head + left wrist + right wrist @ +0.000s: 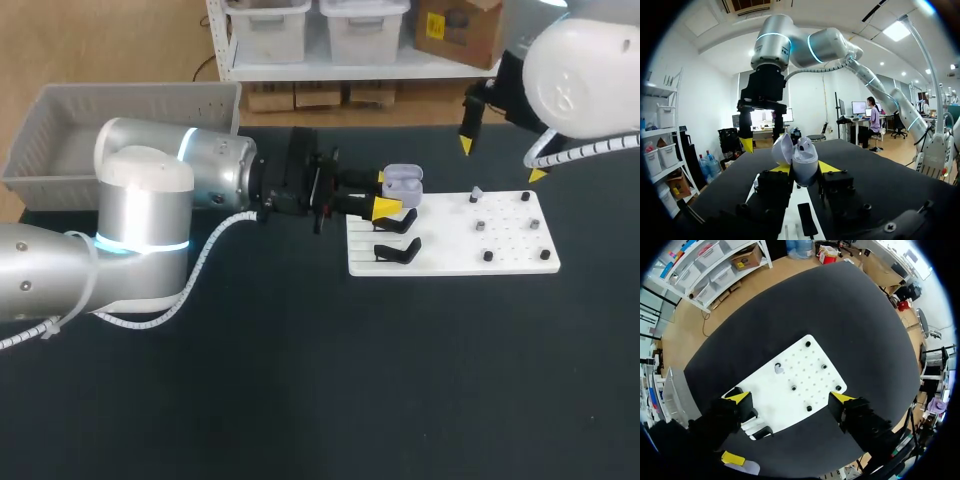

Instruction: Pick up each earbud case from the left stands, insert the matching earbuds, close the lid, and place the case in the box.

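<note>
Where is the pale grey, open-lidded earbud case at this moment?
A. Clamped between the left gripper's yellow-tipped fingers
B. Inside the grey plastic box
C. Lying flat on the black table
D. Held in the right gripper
A: the pale grey earbud case, lid open, sits between the two yellow tips of the left gripper, which touch it from both sides above the white board.

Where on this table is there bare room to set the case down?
Bare: the black table between the white board and near edge, and right of it. Crowded: the board's left end, with stands, left hand and earbud case.
</note>
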Controlling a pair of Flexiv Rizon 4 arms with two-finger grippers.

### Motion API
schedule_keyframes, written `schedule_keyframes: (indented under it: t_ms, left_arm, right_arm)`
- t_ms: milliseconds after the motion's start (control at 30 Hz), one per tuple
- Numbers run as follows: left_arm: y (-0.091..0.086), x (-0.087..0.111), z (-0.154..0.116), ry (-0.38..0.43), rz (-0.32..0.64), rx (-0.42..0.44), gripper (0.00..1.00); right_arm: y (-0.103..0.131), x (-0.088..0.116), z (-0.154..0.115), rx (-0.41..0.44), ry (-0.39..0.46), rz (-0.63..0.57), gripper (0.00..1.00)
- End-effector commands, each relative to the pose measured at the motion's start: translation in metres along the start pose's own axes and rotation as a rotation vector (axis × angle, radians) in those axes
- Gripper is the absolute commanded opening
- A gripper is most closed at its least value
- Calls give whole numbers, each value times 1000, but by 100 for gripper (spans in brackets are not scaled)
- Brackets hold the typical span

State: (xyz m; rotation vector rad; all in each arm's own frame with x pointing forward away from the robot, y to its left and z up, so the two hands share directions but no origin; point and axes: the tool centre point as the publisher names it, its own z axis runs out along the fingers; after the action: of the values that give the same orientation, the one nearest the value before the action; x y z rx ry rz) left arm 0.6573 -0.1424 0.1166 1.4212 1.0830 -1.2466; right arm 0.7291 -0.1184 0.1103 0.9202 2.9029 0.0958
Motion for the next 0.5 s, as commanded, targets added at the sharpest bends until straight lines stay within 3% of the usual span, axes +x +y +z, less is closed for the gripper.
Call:
schedule_keyframes:
  t_ms: [33, 167, 500]
  left_arm:
    - [-1, 0, 0, -1, 2, -5, 0]
    - [-1, 0, 0, -1, 2, -5, 0]
    - [-1, 0, 0, -1, 2, -5, 0]
  right_arm:
    - [-10, -7, 3, -55, -15, -59, 100]
    - [-7, -10, 10, -165, 4, -144, 100]
    - [9, -8, 33, -141, -93, -378, 100]
